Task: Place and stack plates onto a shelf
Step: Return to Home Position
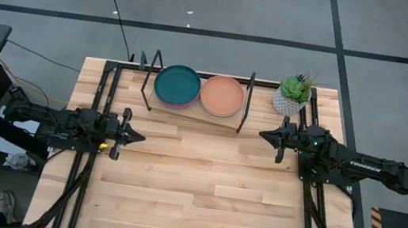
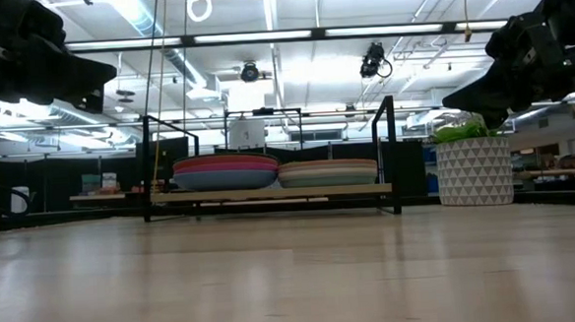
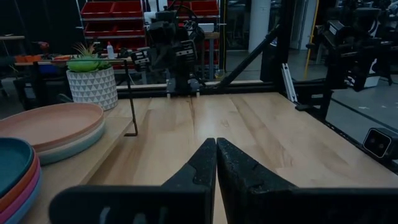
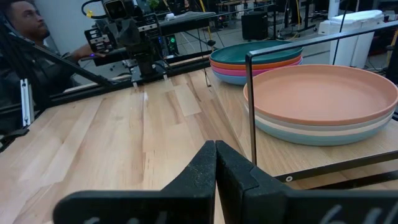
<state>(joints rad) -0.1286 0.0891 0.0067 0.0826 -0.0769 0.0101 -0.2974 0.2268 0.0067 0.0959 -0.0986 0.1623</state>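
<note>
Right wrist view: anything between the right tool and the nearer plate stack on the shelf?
Yes: one thin black upright rod of the shelf stands between the right tool and the nearer plate stack. The shelf's black bottom rail does too.

1. The left arm [image 1: 59,122] is black, built of blocky jointed sections, with a small yellow mark [image 1: 106,147] near its front end.
2. The right arm [image 1: 356,167] is the same black, with white lettering [image 1: 365,165] along its forearm.
3. The left gripper [image 3: 216,143] has two matte black fingers [image 3: 189,177], wedge-shaped and grainy, narrowing to thin tips.
4. The right gripper [image 4: 215,144] looks the same.
</note>
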